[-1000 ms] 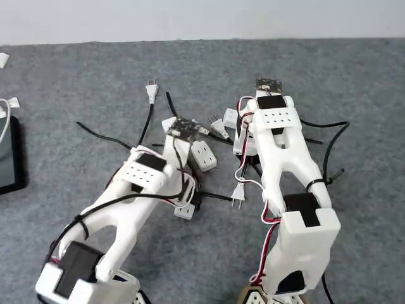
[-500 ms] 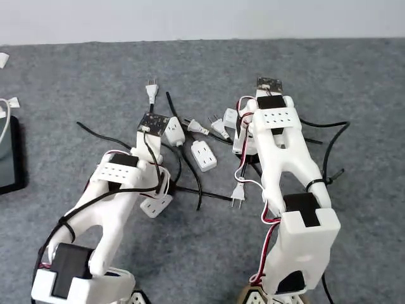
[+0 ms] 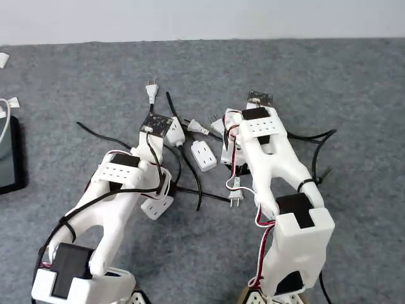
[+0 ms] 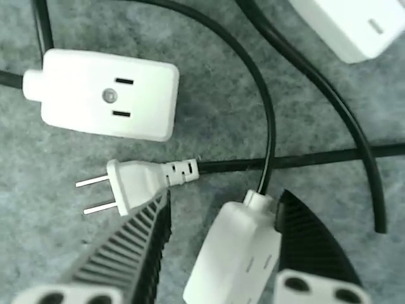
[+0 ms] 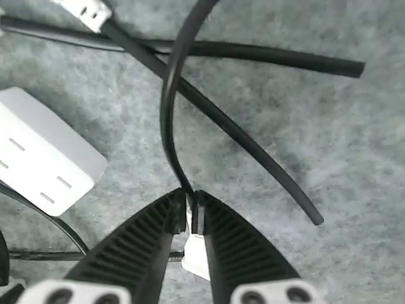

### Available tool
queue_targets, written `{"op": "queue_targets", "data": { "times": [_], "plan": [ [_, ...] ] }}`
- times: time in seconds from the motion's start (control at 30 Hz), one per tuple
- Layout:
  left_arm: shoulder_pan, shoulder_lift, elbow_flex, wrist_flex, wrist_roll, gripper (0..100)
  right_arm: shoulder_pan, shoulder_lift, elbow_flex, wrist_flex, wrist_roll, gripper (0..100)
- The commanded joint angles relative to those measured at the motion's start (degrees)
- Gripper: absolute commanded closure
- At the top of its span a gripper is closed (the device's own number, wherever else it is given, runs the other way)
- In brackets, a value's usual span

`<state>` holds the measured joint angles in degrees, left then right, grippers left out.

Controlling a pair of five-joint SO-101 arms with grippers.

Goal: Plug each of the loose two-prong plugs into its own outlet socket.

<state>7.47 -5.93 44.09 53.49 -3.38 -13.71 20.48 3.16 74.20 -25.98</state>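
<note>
Over the last half second the right arm has shifted left and nearer. The left arm swung left before that and has since held position. The right gripper (image 5: 190, 204) is clamped on a white plug (image 5: 195, 253), just right of the multi-socket strip (image 3: 204, 155). The left gripper (image 4: 223, 201) has its jaws apart, straddling a socket block (image 4: 231, 259). A loose plug (image 4: 136, 183) lies just beside it, near a single outlet (image 4: 104, 95). Assessment: no insertion has begun; the held plug is probably being brought toward a socket.
</note>
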Motion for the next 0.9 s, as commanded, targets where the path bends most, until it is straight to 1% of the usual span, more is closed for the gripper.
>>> {"op": "queue_targets", "data": {
  "times": [0.0,0.07,0.13,0.2,0.3,0.4,0.53,0.63,0.77,0.87],
  "plan": [
    [-2.02,-2.11,-1.19,-2.11,-1.41,75,-0.04,-4.53,1.58,-2.68,-0.44,96.9],
    [-4.57,-3.52,0.13,-5.63,-2.99,75,0.22,-6.02,3.25,-4.44,-0.35,96.9],
    [-6.33,-4.22,1.54,-8.79,-6.86,75,0.22,-7.25,4.22,-4.97,-0.26,96.7],
    [-7.03,-5.1,2.51,-9.41,-9.32,75,0.22,-7.52,4.22,-4.97,-0.09,96.5],
    [-7.3,-5.19,2.68,-9.49,-10.37,75,0.22,-7.52,4.22,-5.32,1.41,96.5],
    [-9.32,-5.54,1.71,-10.37,-12.75,75,0.22,-7.69,4.13,-5.85,1.67,96.5],
    [-10.81,-11.34,0.84,-11.08,-12.92,75,0.22,-7.87,4.04,-5.85,1.76,96.5],
    [-9.23,-19.6,3.38,-9.76,-12.92,75,0.31,-7.96,4.04,-6.55,1.76,96.5],
    [-3.87,-33.49,12.53,-4.84,-13.63,75,0.31,-7.96,4.04,-6.55,1.76,96.5],
    [0.62,-43.78,21.23,0.35,-17.85,75,0.31,-7.96,3.96,-6.55,1.85,96.5]
  ]
}}
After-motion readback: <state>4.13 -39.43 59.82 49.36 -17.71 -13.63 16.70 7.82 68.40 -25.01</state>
